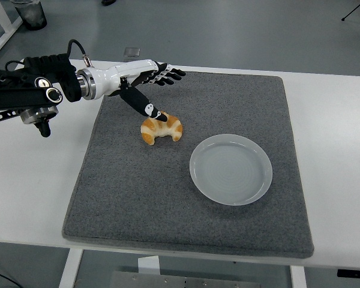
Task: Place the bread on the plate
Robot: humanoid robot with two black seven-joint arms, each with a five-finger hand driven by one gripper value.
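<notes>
A golden croissant-shaped bread lies on the grey mat, left of centre. An empty white plate sits on the mat to the bread's lower right. My left hand reaches in from the left and hovers over the bread's upper left. Its fingers are spread, and the thumb points down at the bread's top; I cannot tell if it touches. It holds nothing. The right arm is out of view.
The mat covers most of the white table. Bare table strips run along the left and right sides. Grey floor lies beyond the far edge, with a dark bin at top left.
</notes>
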